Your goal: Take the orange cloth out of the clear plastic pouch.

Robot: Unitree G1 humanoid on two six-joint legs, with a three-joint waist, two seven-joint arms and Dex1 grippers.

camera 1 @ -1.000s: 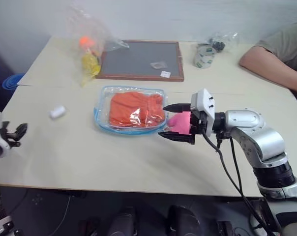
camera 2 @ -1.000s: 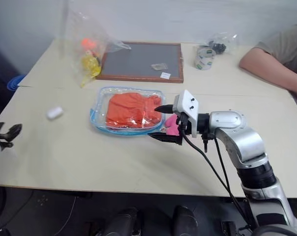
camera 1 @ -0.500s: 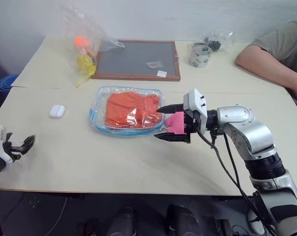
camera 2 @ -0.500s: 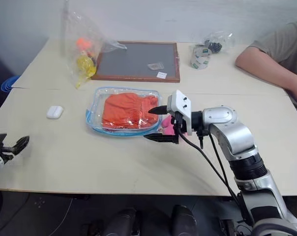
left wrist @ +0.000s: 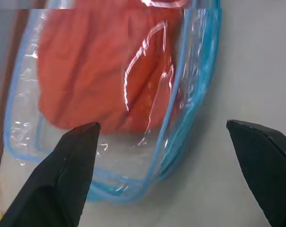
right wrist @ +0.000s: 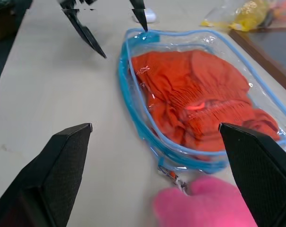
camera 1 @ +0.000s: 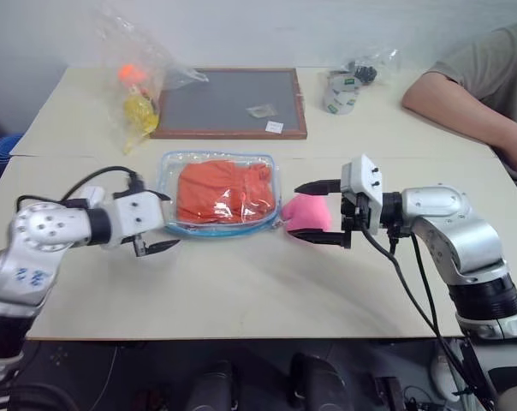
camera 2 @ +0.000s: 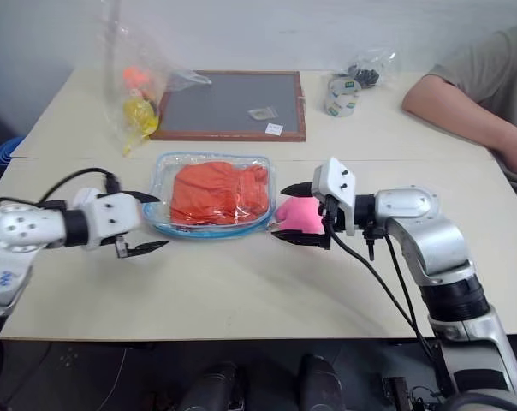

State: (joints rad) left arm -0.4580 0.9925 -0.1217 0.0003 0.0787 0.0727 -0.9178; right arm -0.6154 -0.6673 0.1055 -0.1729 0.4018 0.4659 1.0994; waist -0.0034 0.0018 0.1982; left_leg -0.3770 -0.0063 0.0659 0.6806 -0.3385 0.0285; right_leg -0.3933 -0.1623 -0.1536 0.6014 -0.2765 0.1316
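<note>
Both arms reach inward, left claw (camera 1: 158,221) and right claw (camera 1: 312,211) spread wide flanking the clear plastic pouch (camera 1: 220,192).

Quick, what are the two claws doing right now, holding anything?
Left claw: open, holding nothing, at the end of the pouch.
Right claw: open, holding nothing, with the pink charm on the table below its fingers.

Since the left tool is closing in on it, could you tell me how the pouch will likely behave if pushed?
The pouch lies flat on the smooth table, so it would probably slide rather than tip. Its glossy, wrinkled film looks floppy and may buckle. The cloth inside seems soft and light.
</note>
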